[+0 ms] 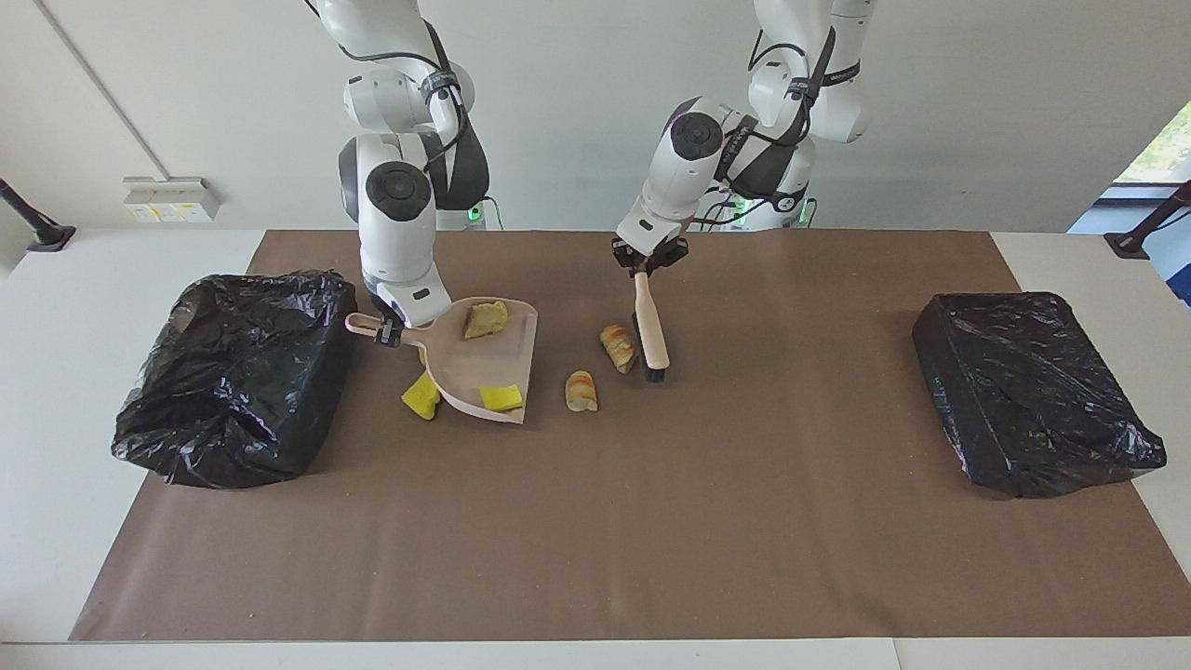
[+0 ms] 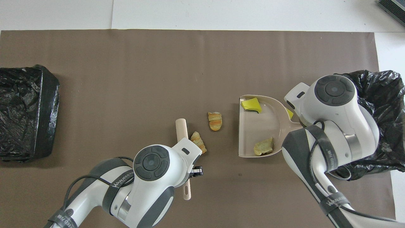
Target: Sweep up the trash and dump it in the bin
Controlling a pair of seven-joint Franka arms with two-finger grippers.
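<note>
Facing view: brush (image 1: 649,326) beside bread slice (image 1: 618,346).

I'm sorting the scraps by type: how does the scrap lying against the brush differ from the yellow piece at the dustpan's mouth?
The bread slice is tan with brown streaks; the sponge bit is plain bright yellow. The bread slice lies on the brown mat against the brush; the sponge bit sits inside the dustpan. Both are small scraps.
</note>
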